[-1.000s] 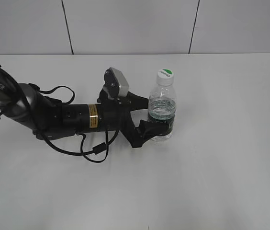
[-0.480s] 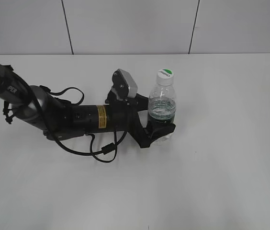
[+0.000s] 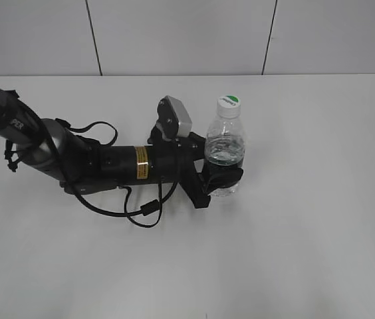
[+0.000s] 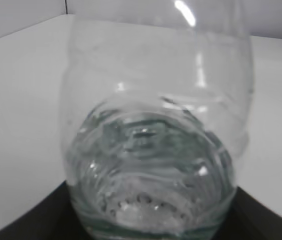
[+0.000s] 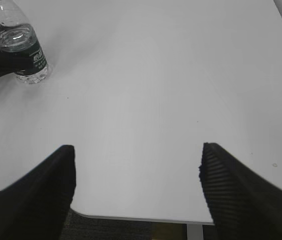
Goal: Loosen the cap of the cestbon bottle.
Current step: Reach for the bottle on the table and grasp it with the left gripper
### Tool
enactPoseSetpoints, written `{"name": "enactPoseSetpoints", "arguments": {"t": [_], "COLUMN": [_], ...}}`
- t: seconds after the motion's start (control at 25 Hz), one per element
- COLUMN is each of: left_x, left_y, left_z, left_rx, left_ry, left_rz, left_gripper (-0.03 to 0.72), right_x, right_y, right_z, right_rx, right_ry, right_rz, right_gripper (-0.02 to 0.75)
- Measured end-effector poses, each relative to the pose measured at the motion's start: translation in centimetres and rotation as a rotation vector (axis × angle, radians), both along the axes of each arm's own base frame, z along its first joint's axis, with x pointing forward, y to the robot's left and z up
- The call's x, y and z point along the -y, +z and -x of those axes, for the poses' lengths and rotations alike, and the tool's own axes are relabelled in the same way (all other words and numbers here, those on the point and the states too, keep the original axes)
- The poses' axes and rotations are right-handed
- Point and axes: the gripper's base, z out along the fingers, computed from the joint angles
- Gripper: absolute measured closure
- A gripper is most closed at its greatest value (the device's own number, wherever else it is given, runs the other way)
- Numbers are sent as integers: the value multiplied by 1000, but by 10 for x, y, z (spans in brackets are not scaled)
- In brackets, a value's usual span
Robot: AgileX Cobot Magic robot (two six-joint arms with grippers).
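The cestbon bottle (image 3: 225,149) stands upright near the table's middle, clear with a dark green label and water inside. Its white cap (image 3: 228,102) with a green patch sits on the neck. My left gripper (image 3: 223,174) reaches in from the left, and its black fingers (image 3: 209,189) press on the bottle's lower body at the label. In the left wrist view the bottle (image 4: 151,150) fills the frame between dark jaw parts at the bottom corners. My right gripper (image 5: 137,170) hangs open over the table's near edge, far from the bottle (image 5: 21,50).
The left arm (image 3: 108,163) lies low across the table's left half, with a cable loop (image 3: 141,211) resting in front of it. The table's near edge (image 5: 131,216) shows in the right wrist view with dark floor below. A panelled wall (image 3: 174,33) bounds the back.
The left arm slid right toward the bottle, then its fingers closed in onto the bottle's lower body. The bottle stayed in place. The right gripper's opening is the same.
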Motion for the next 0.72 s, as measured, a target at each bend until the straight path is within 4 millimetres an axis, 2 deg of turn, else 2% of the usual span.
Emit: {"name": "enactPoseSetpoints", "arguments": {"t": [0.32, 0.72], "left_x": [0, 1], "left_y": [-1, -1], "left_z": [10, 16], "left_rx": [36, 54], "left_ry": [-131, -206], "left_rz": [-28, -36], "left_gripper": [279, 279], "right_x": [0, 0], "right_y": [0, 5], "right_z": [0, 2], "right_rx": [0, 15], "right_ry": [0, 0], "right_rz": [0, -1], "right_gripper": [150, 150]}}
